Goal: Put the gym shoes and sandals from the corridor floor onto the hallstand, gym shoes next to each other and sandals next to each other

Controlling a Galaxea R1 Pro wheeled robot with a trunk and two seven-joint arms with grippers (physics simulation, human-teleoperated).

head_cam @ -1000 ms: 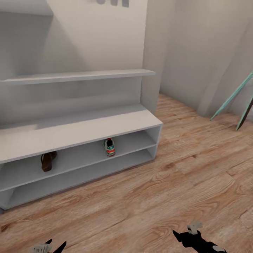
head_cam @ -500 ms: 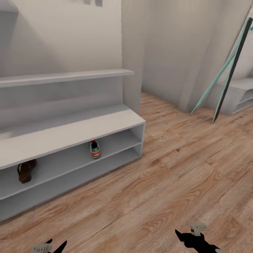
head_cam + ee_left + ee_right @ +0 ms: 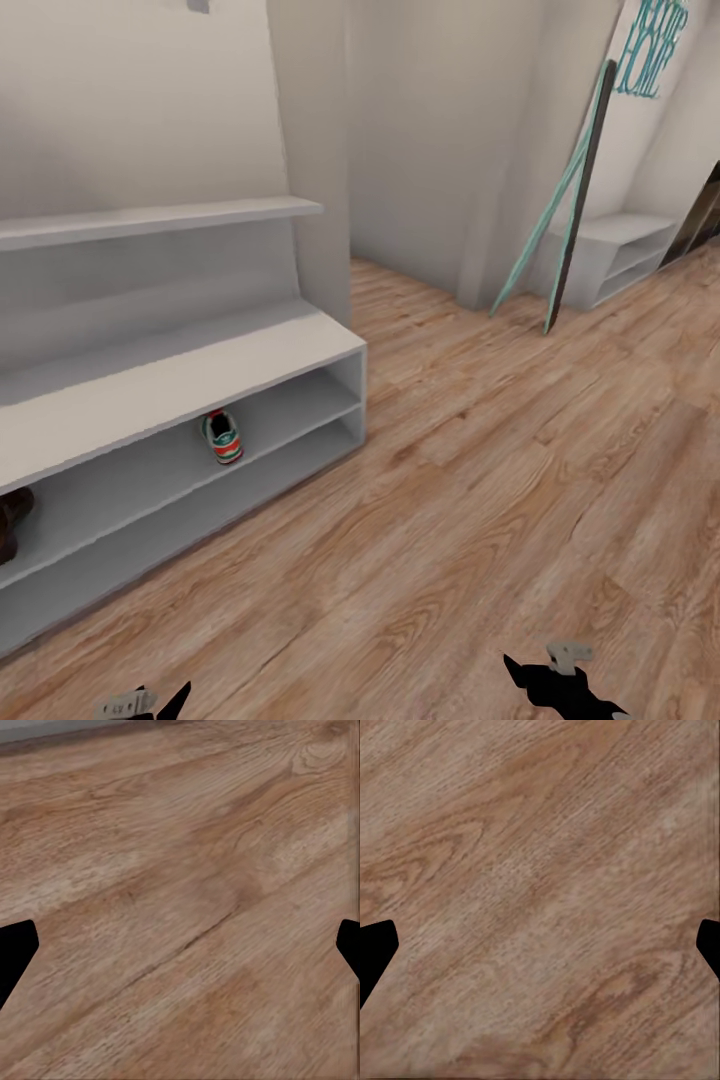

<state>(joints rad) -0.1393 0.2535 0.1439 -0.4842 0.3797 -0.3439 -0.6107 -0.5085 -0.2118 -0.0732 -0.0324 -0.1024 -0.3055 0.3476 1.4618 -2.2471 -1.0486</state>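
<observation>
Where the hallstand (image 3: 180, 375) stands at left, its upper low shelf holds one gym shoe (image 3: 222, 437) and one sandal (image 3: 10, 520), well apart. Left end effector (image 3: 180, 952) and right end effector (image 3: 540, 952): both spread wide, empty, above the corridor floor (image 3: 480, 480).

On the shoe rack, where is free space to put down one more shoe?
On the hallstand, the upper low shelf is bare between the gym shoe and the sandal at the picture's left edge, and also right of the gym shoe. The bench top and the visible lowest shelf are bare. Nowhere is crowded.
</observation>
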